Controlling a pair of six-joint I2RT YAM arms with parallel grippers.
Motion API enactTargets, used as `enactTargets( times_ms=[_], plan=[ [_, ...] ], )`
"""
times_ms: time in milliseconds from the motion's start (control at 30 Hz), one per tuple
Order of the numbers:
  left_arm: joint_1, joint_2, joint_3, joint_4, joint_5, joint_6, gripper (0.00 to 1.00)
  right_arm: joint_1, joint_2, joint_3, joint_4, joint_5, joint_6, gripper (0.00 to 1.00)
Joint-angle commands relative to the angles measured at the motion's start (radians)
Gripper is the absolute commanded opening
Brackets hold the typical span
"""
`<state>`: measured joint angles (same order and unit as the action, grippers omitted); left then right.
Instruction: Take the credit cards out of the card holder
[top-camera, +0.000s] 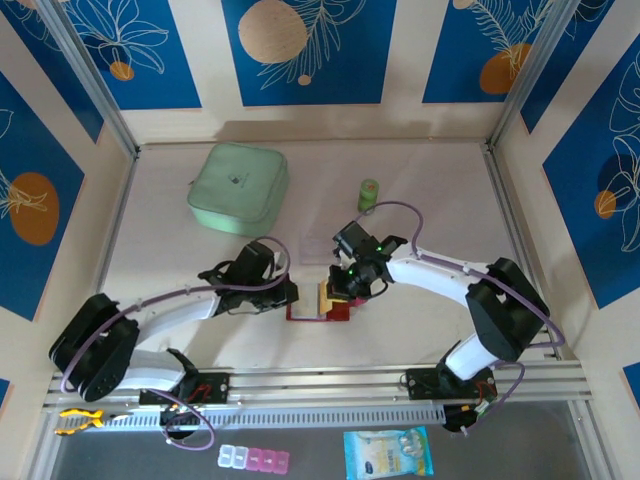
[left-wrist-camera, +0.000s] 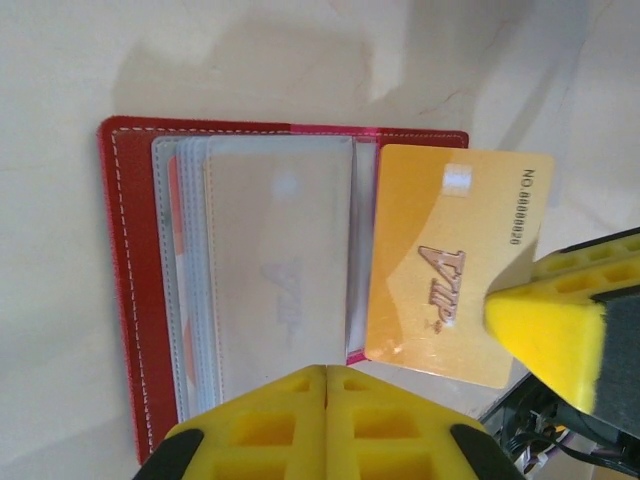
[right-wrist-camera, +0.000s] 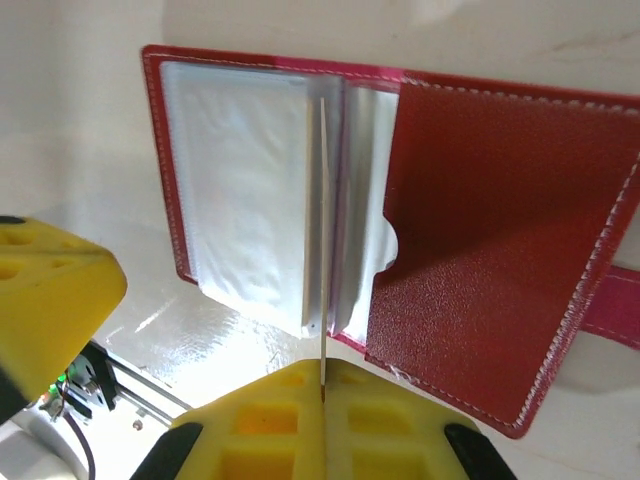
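Note:
The card holder (left-wrist-camera: 125, 300), a red folding wallet, lies open on the table with its grey clear pockets (left-wrist-camera: 280, 260) fanned out. An orange-yellow credit card (left-wrist-camera: 455, 260) marked VIP sticks out past the pockets to the right. My right gripper (right-wrist-camera: 324, 385) is shut on that card, which shows edge-on (right-wrist-camera: 323, 250) between the pocket leaves. My left gripper (left-wrist-camera: 327, 375) is shut with nothing between its fingers, its tips at the near edge of the pockets. From above, both grippers meet over the card holder (top-camera: 305, 313). More cards show faintly inside the pockets.
A pale-green square pouch (top-camera: 238, 188) lies at the back left, with a small green bottle (top-camera: 369, 194) to its right. A clear flat rectangle (top-camera: 316, 248) lies just behind the grippers. A pill box (top-camera: 255, 459) and a packet (top-camera: 389, 452) sit below the rail.

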<state>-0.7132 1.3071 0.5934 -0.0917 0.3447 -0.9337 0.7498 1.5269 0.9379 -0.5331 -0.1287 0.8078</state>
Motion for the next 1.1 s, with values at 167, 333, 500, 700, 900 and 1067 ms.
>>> enactTargets(
  times_ms=[167, 333, 500, 700, 900, 1067],
  plan=[
    [0.027, -0.066, -0.042, -0.032, -0.068, 0.007, 0.10, -0.041, -0.012, 0.161, -0.201, 0.066, -0.323, 0.00],
    [0.041, -0.083, -0.068, -0.010, -0.066, -0.018, 0.11, -0.058, 0.008, 0.235, -0.215, 0.084, -0.652, 0.00],
    [0.042, -0.104, -0.076, -0.006, -0.084, -0.029, 0.12, -0.075, 0.064, 0.356, -0.281, 0.080, -1.032, 0.00],
    [0.045, -0.134, -0.041, -0.105, -0.112, 0.015, 0.12, -0.078, 0.204, 0.567, -0.432, 0.182, -1.320, 0.00],
    [0.048, -0.186, -0.046, -0.156, -0.140, 0.029, 0.12, -0.129, 0.349, 0.727, -0.518, 0.176, -1.477, 0.00],
    [0.053, -0.210, -0.054, -0.178, -0.148, 0.033, 0.12, -0.172, 0.436, 0.844, -0.584, 0.129, -1.531, 0.00]
  ],
)
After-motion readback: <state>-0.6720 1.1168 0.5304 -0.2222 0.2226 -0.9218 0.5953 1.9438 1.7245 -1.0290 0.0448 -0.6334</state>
